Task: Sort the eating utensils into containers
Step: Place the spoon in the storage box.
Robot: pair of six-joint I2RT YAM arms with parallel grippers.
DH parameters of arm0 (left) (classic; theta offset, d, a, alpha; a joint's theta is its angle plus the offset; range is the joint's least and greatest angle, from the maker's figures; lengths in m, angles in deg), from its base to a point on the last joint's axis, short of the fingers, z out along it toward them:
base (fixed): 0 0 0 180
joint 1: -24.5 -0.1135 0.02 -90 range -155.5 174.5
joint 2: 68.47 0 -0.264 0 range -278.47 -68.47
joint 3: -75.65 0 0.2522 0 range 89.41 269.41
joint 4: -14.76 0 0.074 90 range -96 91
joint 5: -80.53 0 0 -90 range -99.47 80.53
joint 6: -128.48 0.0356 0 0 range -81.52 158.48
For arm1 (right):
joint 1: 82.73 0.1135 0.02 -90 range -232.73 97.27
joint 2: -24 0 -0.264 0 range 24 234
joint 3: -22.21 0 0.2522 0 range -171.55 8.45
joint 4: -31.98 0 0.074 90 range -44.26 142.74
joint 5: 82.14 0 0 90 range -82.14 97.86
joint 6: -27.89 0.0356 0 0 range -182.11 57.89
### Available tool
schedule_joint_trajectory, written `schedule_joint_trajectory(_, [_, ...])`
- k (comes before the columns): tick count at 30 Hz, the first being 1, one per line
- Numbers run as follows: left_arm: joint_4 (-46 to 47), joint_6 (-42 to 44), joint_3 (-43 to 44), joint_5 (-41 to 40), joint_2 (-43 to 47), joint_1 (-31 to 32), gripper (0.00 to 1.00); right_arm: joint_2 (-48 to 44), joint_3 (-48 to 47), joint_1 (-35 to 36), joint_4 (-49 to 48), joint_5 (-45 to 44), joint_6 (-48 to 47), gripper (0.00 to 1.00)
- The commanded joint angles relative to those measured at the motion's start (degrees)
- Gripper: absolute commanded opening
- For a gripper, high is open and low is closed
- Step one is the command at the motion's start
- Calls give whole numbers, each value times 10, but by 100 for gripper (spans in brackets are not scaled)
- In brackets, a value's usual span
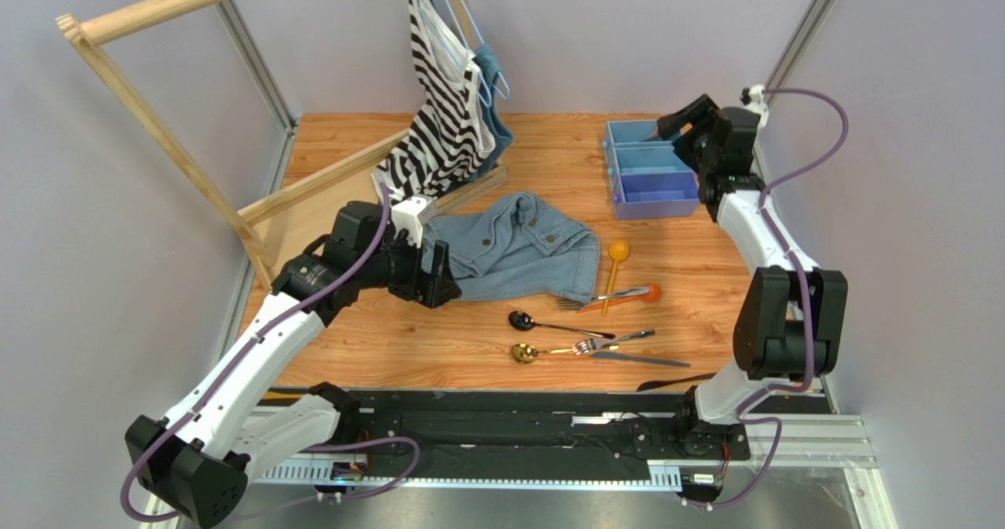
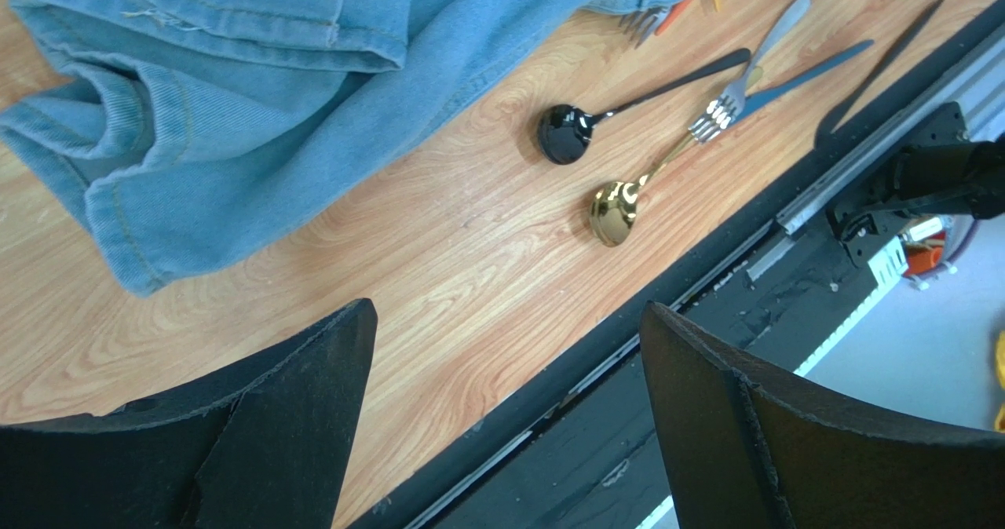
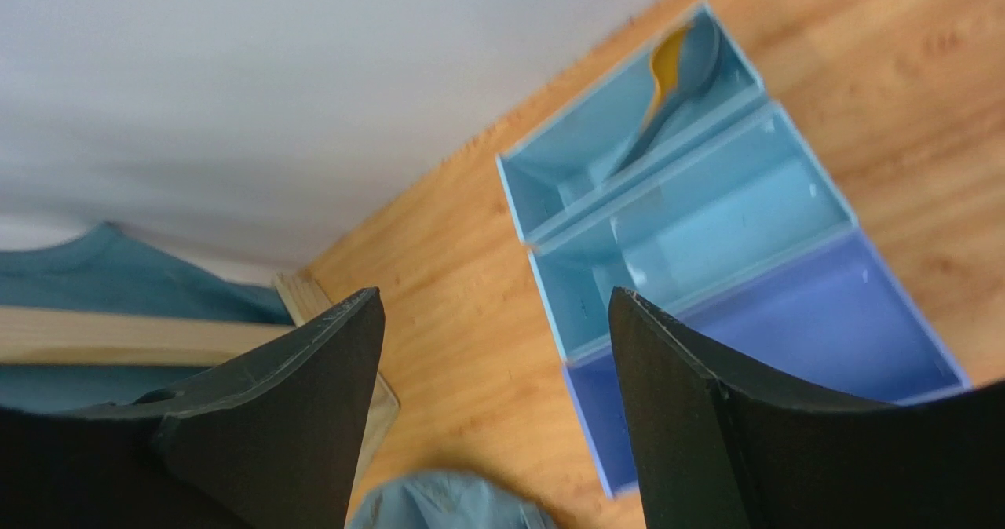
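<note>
The containers are a blue three-part tray [image 1: 655, 208] at the back right. In the right wrist view the tray [image 3: 708, 229] holds a blue spoon and a yellow spoon [image 3: 675, 72] in its far compartment; the other two compartments show nothing. My right gripper [image 1: 675, 125] hovers over the tray, open [image 3: 496, 300] and empty. Loose utensils lie near the front: yellow spoon [image 1: 616, 258], orange spoon [image 1: 639, 295], black spoon [image 1: 552, 322], gold spoon [image 1: 537, 351], fork [image 1: 613, 342], dark knife [image 1: 643, 360]. My left gripper [image 1: 442, 277] is open [image 2: 507, 311] and empty, left of them.
A denim jacket [image 1: 525, 247] lies mid-table, touching the orange spoon's end. A striped garment [image 1: 442, 105] hangs on a wooden rack [image 1: 177, 152] at the back left. Another black knife [image 1: 672, 382] lies by the front rail [image 1: 507, 411].
</note>
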Motion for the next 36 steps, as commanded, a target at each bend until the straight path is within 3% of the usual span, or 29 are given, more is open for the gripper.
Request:
schedule_joint_trajectory(1, [35, 8, 4, 51, -5, -2, 91, -77, 116, 5, -69, 24, 42, 74])
schedule_joint_trajectory(10, [98, -41, -4, 87, -42, 2, 91, -212, 298, 7, -62, 42, 40, 74])
schedule_joint_trajectory(17, [146, -62, 29, 66, -142, 75, 91, -337, 390, 7, -11, 34, 32, 75])
schedule_joint_trajectory(26, [162, -84, 163, 44, -301, 155, 90, -505, 453, 6, 76, 32, 29, 76])
schedule_joint_trajectory(36, [150, -118, 343, 1, -477, 223, 86, -618, 456, 5, 182, 27, 4, 76])
